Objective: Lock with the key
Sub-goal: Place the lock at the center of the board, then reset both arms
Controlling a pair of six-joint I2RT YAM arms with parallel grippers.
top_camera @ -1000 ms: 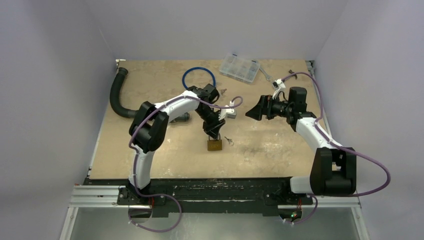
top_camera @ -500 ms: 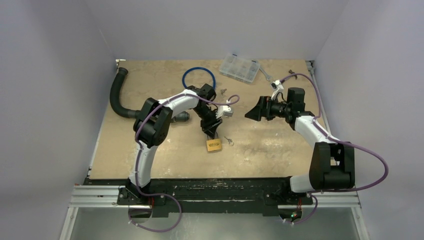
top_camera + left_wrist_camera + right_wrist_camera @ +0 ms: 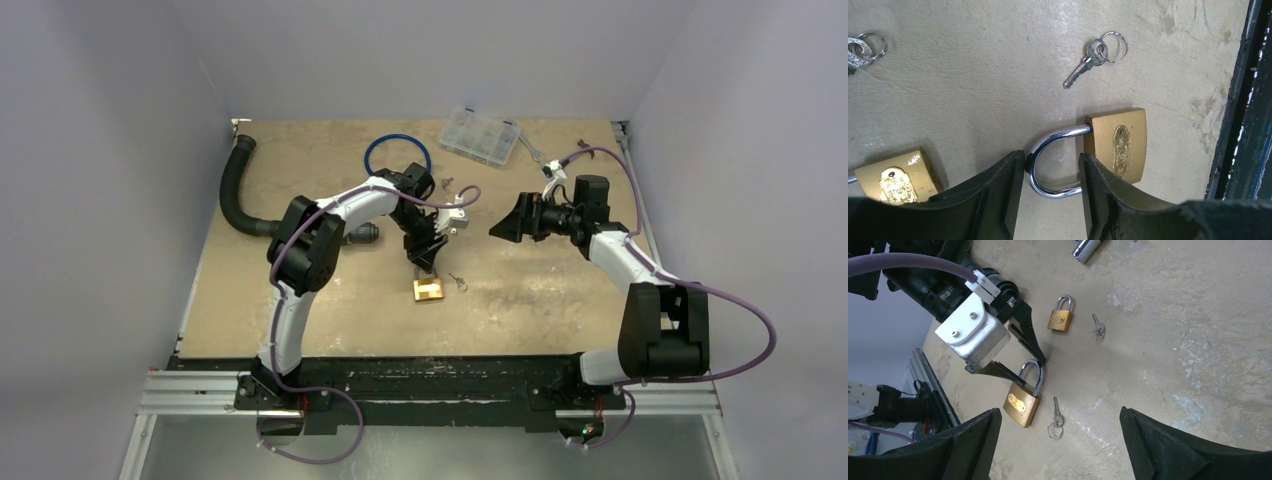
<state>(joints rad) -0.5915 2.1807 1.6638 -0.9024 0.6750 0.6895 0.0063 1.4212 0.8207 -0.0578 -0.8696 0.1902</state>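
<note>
At the left of the left wrist view, a second brass padlock (image 3: 893, 177) is lying flat, partly hidden by a finger. Next to it, the left gripper (image 3: 1051, 159) is hanging low with its two black fingers (image 3: 998, 195) standing apart, one on each side of the chrome bow of the brass padlock (image 3: 1118, 145). Whether either pad is touching the steel I cannot tell. This padlock is lying flat on the pale wooden tabletop (image 3: 973, 90), near the middle, on the side toward the arms' bases. Its long axis is running sideways across the left gripper, with the bow between the fingers and the brass body beyond. The keyhole end is therefore probably facing the near edge of the table, though it is not showing. The small silver key (image 3: 1083, 70) on its split ring is lying loose close beside the body, not touching it. Farthest right, the right gripper (image 3: 497, 229) is hovering well apart, its jaws spread wide and holding nothing. The left arm is much the nearer to both key and padlock. An oval embossed plate is showing on each brass body, but its lettering is too small to read.
</note>
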